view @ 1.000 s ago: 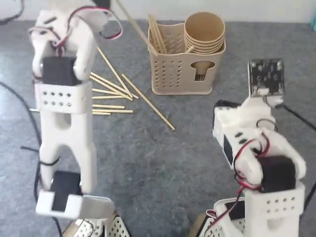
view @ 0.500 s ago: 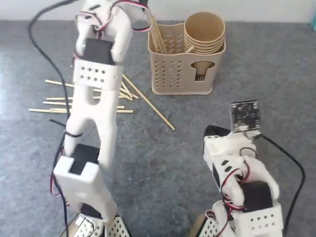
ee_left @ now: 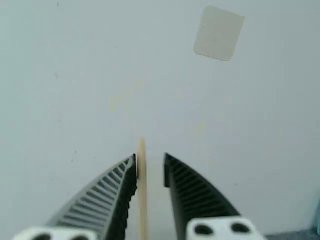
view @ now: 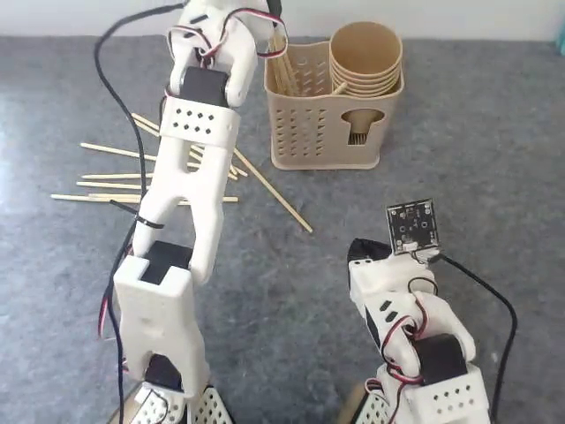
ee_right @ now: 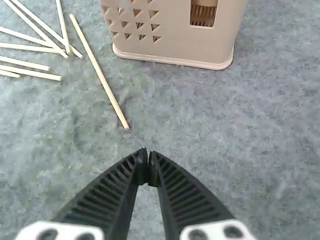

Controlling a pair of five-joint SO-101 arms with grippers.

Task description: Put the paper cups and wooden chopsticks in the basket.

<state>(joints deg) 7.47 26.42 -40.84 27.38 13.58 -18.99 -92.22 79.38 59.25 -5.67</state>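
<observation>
1. The cups [view: 365, 55] are already stacked in the basket [view: 322, 132].
2. One chopstick [ee_left: 142, 190] is seen between the released left tool [ee_left: 149, 157]; the right tool [ee_right: 148, 167] is clenched, empty.
3. Loose chopsticks [view: 150, 181] are left on the worktop [view: 291, 300].

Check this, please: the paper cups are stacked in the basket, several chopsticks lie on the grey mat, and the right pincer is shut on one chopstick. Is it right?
Not quite. The right pincer is shut on nothing: the right wrist view shows its jaws closed over the grey mat, the nearest chopstick lying apart. The rest is right.
</observation>
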